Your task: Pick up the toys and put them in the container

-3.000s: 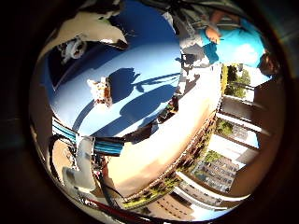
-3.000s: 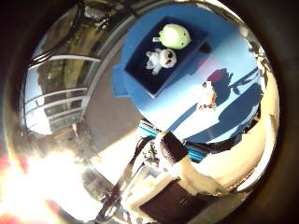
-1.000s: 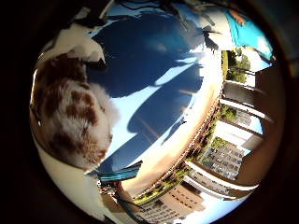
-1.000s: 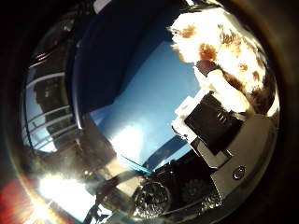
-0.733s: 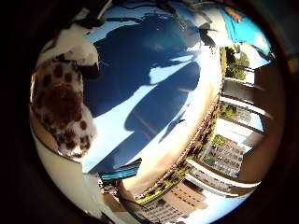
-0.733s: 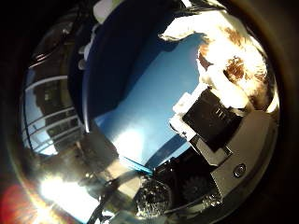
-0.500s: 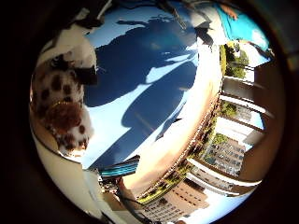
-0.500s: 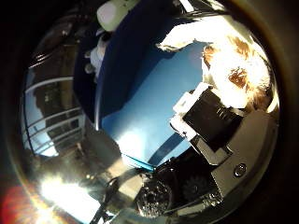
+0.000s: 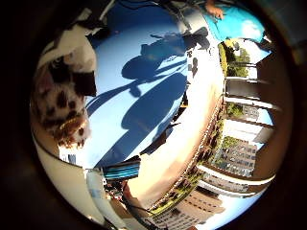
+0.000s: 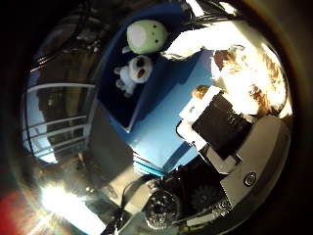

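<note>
The hand [image 10: 230, 122] has lifted the spotted plush dog [image 9: 62, 105] up off the blue table [image 9: 144, 86], fingers curled tight around it. The table looks farther away than a moment ago, and the blue container [image 10: 146, 93] has come into view near the table's edge. A green toy [image 10: 145, 36] and a white toy [image 10: 133, 72] already lie inside. I think the drop comes next. Buildings [image 9: 230, 153] stand outside in the sun.
</note>
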